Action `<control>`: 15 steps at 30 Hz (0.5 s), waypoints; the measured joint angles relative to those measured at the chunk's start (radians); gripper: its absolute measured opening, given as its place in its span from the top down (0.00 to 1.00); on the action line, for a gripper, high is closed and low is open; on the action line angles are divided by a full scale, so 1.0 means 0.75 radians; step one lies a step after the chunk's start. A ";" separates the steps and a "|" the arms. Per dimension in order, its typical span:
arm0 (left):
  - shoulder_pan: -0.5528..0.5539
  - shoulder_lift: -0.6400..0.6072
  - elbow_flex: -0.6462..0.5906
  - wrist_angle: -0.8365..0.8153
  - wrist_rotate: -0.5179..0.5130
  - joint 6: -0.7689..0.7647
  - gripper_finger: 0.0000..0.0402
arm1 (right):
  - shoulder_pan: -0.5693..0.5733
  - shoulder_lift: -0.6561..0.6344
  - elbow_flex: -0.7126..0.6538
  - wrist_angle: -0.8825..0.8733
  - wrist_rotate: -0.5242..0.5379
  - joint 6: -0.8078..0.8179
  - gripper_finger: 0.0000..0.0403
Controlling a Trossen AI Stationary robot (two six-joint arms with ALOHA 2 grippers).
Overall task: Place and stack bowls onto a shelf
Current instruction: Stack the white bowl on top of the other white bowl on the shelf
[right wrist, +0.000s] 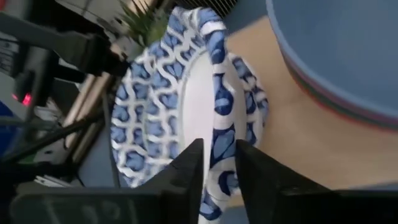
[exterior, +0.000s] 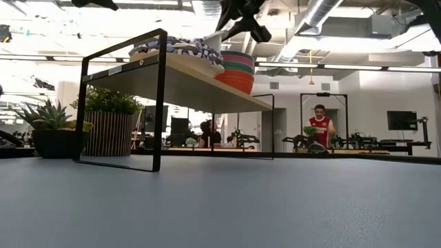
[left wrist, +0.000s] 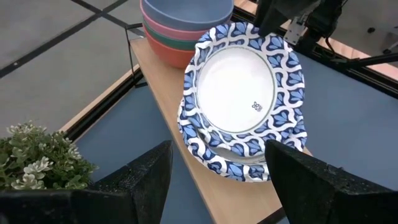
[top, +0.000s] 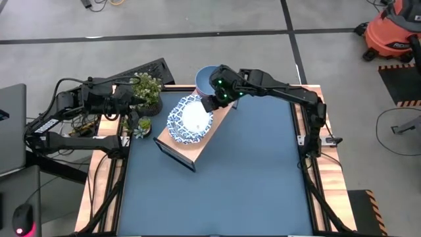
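A light-wood shelf (top: 205,139) on a dark frame stands aslant on the blue table. On it sit a stack of white bowls with blue patterned rims (top: 187,122) and a stack of small bowls (top: 205,78) with the light blue one on top. The top patterned bowl (left wrist: 236,81) is tilted, its low side resting on the stack beneath. My right gripper (top: 212,103) is over the shelf between the two stacks, opening at that bowl's rim. My left gripper (left wrist: 217,180) is open, off the table's left edge by the plants, facing the shelf (left wrist: 166,81). My right gripper is letting go of the top patterned bowl's rim (right wrist: 217,127), on the side nearest the small bowls. One finger (right wrist: 186,168) is on the white inside, the other outside. The fingers slant down from the far right. That side is raised; the opposite rim (left wrist: 249,167) rests on the stack.
Two potted plants (top: 148,89) (top: 141,125) stand at the table's far left corner beside the shelf. The small bowls (exterior: 238,72) sit right next to the raised rim. People (exterior: 320,124) are in the room behind. The blue tabletop (top: 250,178) stretches near and right.
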 joint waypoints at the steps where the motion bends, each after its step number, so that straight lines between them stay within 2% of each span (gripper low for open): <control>1: 0.000 0.000 0.000 0.000 0.000 0.001 0.39 | 0.000 0.000 0.000 0.020 -0.001 0.000 0.68; 8: 0.000 0.000 0.000 0.000 0.001 0.001 0.39 | 0.001 -0.011 0.000 0.070 -0.004 0.016 0.57; 12: 0.000 0.000 0.000 0.000 0.001 0.001 0.39 | 0.001 -0.056 0.000 0.065 0.007 0.015 0.57; 15: 0.000 0.000 0.000 0.000 0.001 0.001 0.39 | 0.011 -0.091 0.000 0.039 0.092 0.013 0.60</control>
